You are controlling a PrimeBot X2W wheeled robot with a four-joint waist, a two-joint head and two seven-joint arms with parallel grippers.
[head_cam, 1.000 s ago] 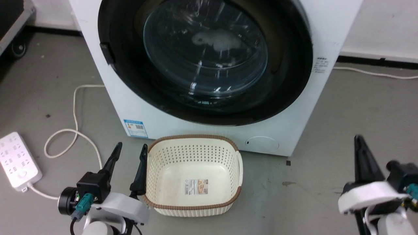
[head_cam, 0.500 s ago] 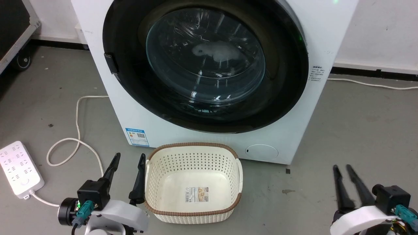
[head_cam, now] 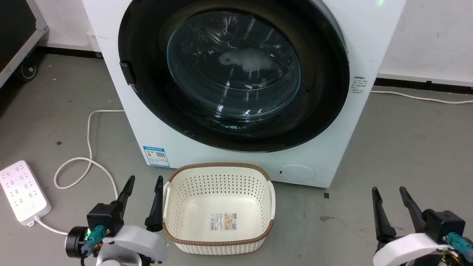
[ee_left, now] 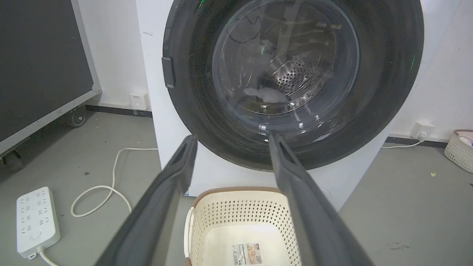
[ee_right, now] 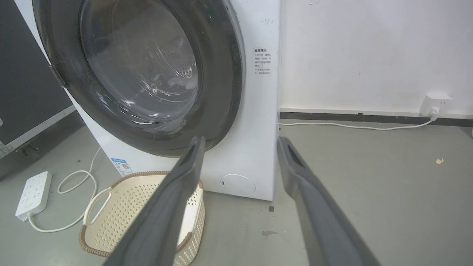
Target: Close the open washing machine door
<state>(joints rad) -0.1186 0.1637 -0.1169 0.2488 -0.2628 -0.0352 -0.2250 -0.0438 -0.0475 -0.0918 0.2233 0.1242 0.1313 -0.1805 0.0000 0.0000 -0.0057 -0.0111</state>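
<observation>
Standing on the grey floor [head_cam: 406, 147] against a white wall [head_cam: 436, 33]: a white front-loading washing machine [head_cam: 369, 44]. Its large round door [head_cam: 233, 74], with a wide glossy black rim and a bulging clear glass window, lies flush against the machine's front in the head and right wrist views. A pale item [head_cam: 244, 61] shows through the glass, inside the steel drum.

A cream perforated plastic basket with a brown woven rim [head_cam: 218, 165] sits on the floor just in front of the machine, below the door.

The left gripper [head_cam: 145, 178] is low at the basket's left side. Its dark fingers are spread and grasp nothing. The inner finger is just beside the basket wall; contact cannot be told. The right gripper [head_cam: 389, 189] is well to the basket's right over bare floor, fingers parted, released, nothing between them.

A white multi-socket power strip [head_cam: 23, 192] lies at far left, with a looped white cord [head_cam: 88, 140] beside it.

There is a round white filter cap [head_cam: 296, 173] on the machine's lower front, a blue label sticker [head_cam: 156, 156] at the lower left corner, and a small black handle [head_cam: 127, 72] on the door's left edge.
</observation>
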